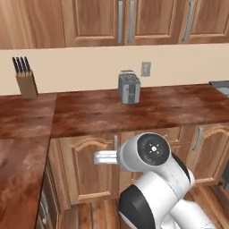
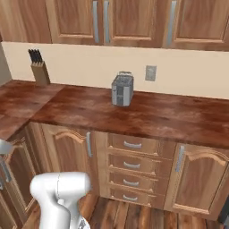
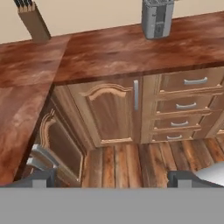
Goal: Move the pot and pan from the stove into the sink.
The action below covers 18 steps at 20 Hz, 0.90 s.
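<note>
In the hand view my gripper (image 3: 111, 177) is open, its two dark fingertips (image 3: 41, 177) set wide apart with nothing between them. It hangs over the wooden floor, facing the lower cabinet doors and drawers. The pot, the pan and the sink are out of view. A grey metal corner (image 1: 220, 86) at the right edge of the left base view may be the stove; too little of it shows to be sure.
An L-shaped brown counter (image 1: 170, 107) runs along the wall and down the left side. On it stand a silver toaster (image 1: 129, 87) (image 2: 122, 89) (image 3: 156, 17) and a knife block (image 1: 24, 78) (image 2: 40, 69) (image 3: 33, 19). Drawers (image 2: 132, 165) sit below.
</note>
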{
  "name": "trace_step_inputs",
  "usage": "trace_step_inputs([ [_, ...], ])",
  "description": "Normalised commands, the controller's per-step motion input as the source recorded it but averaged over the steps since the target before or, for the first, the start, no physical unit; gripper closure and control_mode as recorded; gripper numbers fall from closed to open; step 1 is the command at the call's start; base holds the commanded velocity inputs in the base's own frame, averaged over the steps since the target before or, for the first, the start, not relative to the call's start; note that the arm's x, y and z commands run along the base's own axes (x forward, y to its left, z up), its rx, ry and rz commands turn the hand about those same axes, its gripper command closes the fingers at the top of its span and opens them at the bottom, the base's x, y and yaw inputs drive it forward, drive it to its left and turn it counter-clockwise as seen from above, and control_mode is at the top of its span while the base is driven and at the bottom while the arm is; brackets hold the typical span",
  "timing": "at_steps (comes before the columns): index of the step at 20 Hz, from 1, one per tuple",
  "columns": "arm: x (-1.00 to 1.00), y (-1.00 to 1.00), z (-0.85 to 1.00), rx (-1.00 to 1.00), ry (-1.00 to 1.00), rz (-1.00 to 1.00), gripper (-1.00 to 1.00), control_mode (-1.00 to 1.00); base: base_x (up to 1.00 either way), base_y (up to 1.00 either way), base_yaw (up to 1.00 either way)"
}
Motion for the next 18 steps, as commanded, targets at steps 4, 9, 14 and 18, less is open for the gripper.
trace_step_inputs([
  [4, 0.0, 0.0, 0.0, 0.0, 0.0, 0.0, -1.0, 1.0, 0.06, -0.25, -0.44],
  [9, 0.0, 0.0, 0.0, 0.0, 0.0, 0.0, -1.0, 1.0, 0.0, -0.26, -0.26],
  [14, 0.0, 0.0, 0.0, 0.0, 0.0, 0.0, -1.0, 1.0, 0.47, 0.04, -0.05],
  [18, 0.0, 0.0, 0.0, 0.0, 0.0, 0.0, -1.0, 1.0, 0.64, 0.08, -0.09],
])
